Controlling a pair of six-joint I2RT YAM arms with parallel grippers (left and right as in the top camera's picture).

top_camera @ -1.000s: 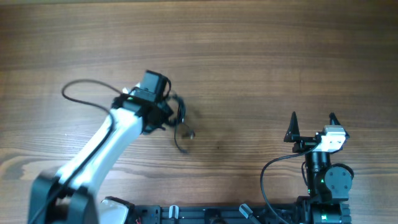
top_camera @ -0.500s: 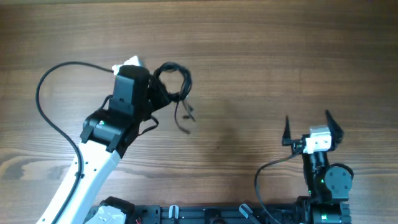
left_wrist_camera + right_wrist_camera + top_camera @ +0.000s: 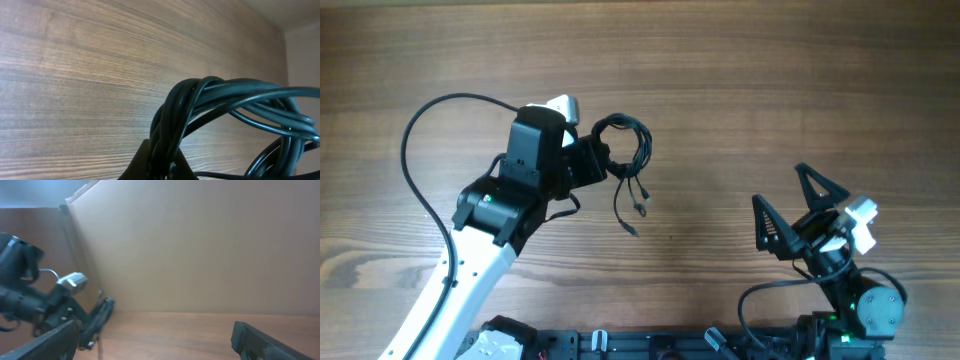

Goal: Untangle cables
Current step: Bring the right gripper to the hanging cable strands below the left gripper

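The cables (image 3: 626, 146) are a small coiled black bundle with loose plug ends (image 3: 632, 212) dangling below it. My left gripper (image 3: 598, 164) is shut on the bundle's left side and holds it above the table. In the left wrist view the strands (image 3: 200, 102) rise from between the shut fingers (image 3: 145, 162) and loop off to the right. At the lower right my right gripper (image 3: 777, 184) is open and empty, tilted toward the bundle. From the right wrist, the bundle (image 3: 101, 313) is at far left, beyond the wide-open right gripper (image 3: 156, 327).
The left arm's own thicker black cable (image 3: 418, 130) arcs out to the left of the arm. The wooden table (image 3: 750, 80) extends behind and between the arms. The arm bases and a black rail (image 3: 660, 345) line the front edge.
The left gripper has lifted the bundle and carried it up and right, the loose ends now hanging free. The right gripper has swung and tilted to face left.
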